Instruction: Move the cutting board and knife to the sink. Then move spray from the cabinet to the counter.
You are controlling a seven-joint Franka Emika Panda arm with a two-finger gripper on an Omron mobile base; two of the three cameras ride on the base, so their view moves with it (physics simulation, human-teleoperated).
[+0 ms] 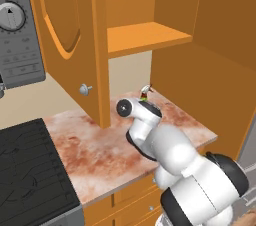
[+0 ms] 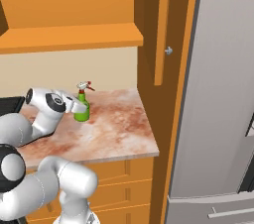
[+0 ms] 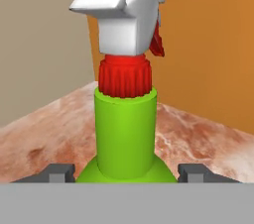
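Spray (image 3: 126,134) stands upright on the table (image 2: 119,129), directly between the pincer (image 3: 126,172) fingertips (image 3: 58,172). Pincer spread wide, tips flanking the bottle base; contact cannot be confirmed.

The spray bottle (image 3: 126,134) is showing a bright green body, a ribbed red collar and a white nozzle with a red trigger. The counter (image 2: 119,129) is showing pinkish-brown marbling with white blotches. The cabinet (image 1: 145,35) is glowing orange. The stove top (image 1: 30,170) is looking black, the fridge door (image 2: 218,94) grey.
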